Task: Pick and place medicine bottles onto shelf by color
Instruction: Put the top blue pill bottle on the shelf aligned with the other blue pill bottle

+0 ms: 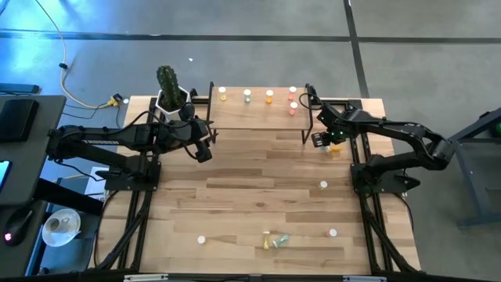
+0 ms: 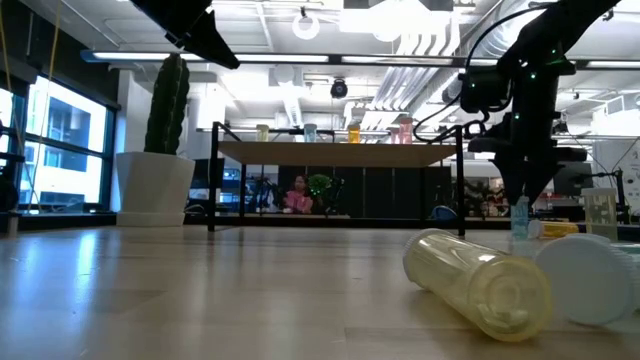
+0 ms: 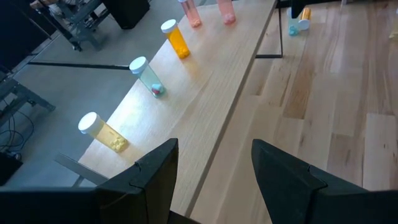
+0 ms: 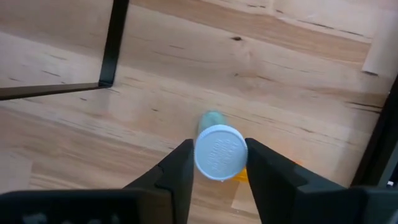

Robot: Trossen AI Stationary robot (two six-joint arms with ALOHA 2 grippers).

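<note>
The shelf stands at the table's far side. On it, in a row, stand a yellow bottle, a green one, an orange one and two pink ones. My left gripper hovers open above the shelf's left end and touches nothing. My right gripper points down just off the shelf's right front leg, shut on a green bottle with a white cap. An orange bottle lies close beside it on the table. My right gripper pinches the green bottle's white cap by its round side, one finger on each side. The fingers come from above, pointing almost straight down. The bottle stands upright under them, and in the low view its lower end reaches table level.
A cactus in a white pot stands left of the shelf. Loose bottles are scattered on the table's near half, and two lie together. A yellow bottle lies close to the low camera.
</note>
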